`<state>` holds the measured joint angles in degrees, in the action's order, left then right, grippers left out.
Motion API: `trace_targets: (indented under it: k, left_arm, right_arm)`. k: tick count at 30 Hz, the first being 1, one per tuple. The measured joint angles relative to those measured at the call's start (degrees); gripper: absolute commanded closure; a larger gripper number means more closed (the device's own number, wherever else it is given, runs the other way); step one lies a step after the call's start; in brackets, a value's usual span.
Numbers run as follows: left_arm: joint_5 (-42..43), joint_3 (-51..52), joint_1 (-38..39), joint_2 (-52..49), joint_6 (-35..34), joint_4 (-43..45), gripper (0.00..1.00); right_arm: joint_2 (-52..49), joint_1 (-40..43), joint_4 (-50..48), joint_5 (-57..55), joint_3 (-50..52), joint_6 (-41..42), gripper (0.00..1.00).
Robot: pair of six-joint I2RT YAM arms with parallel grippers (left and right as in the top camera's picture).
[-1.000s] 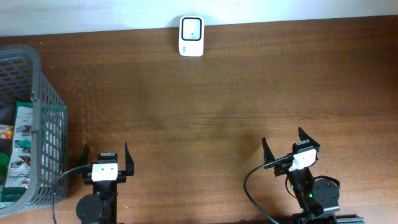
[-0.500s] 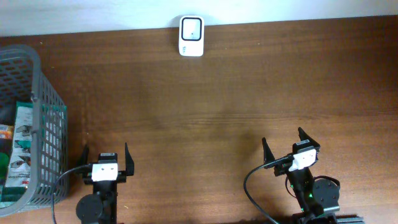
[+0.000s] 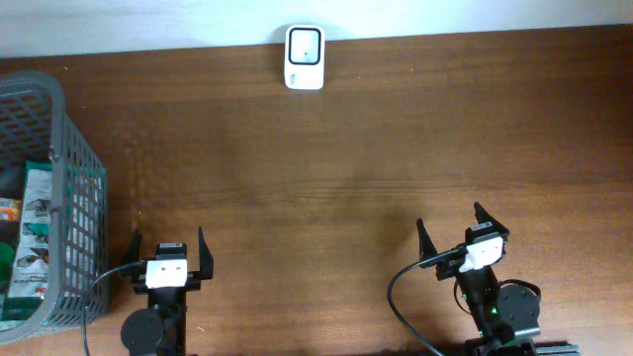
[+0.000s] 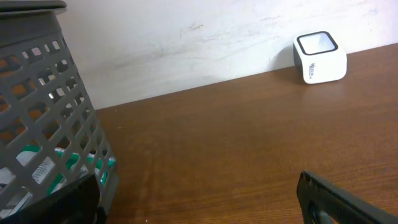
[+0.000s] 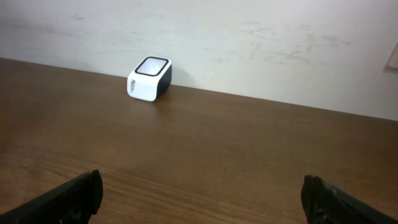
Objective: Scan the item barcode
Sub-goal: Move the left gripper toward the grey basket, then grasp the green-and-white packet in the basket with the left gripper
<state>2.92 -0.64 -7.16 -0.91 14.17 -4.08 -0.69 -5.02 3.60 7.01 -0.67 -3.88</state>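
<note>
From overhead, the task is judged to be at its very start: no item is held and nothing is presented to the scanner, which stands at the far edge of the surface, near the middle. The item to be scanned is taken to be among the packets lying in the grey basket at the left edge. Picking one out, carrying it to the scanner and showing its barcode are all left to do. Both arms are folded low at the near edge, well apart from the scanner. The left fingers and the right fingers are spread wide and empty.

In the left wrist view, the basket is seen close on the left with a green-and-white packet behind its mesh, and the scanner far right. The left fingers are parted, nothing between them.

In the right wrist view, the scanner is seen far left by the wall. The right fingers are likewise released, with bare surface between.
</note>
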Motion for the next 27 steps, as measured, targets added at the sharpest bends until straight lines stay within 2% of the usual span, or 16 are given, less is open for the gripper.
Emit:
trace_targets:
  k: [5,10,15,16,17,20,22,24,27]
  left_arm:
    - [0.4,0.0,0.0,-0.3,-3.3,0.0,0.01]
    - [1.4,-3.5,0.0,-9.0,-6.1,1.1,0.01]
    - [2.5,-23.3,-0.2,-27.9,-6.5,1.0,0.01]
    - [4.3,-30.9,-0.3,-37.1,-6.6,1.7,0.01]
    - [5.6,-34.3,-0.3,-41.3,-6.6,0.0,0.01]
    - [8.3,-57.6,-0.4,-63.4,-6.5,-12.0,0.01]
    - [8.9,-72.3,-0.4,-73.9,-5.6,-22.4,0.01]
    - [9.1,-80.4,-0.4,-78.2,-5.2,-28.5,0.01]
    - [9.1,-83.6,-0.4,-79.1,-5.0,-28.3,0.01]
  right_arm:
    - [0.0,0.0,0.0,0.0,0.0,0.0,0.02]
    - [0.0,0.0,0.0,0.0,0.0,0.0,0.02]
    - [0.0,0.0,0.0,0.0,0.0,0.0,0.02]
    - [-0.1,0.0,0.0,0.0,0.0,0.0,0.02]
    - [-0.2,0.0,0.0,0.0,0.0,0.0,0.02]
    - [-0.2,0.0,0.0,0.0,0.0,0.0,0.02]
    - [-0.2,0.0,0.0,0.0,0.0,0.0,0.01]
    - [-0.1,0.0,0.0,0.0,0.0,0.0,0.02]
    - [-0.1,0.0,0.0,0.0,0.0,0.0,0.02]
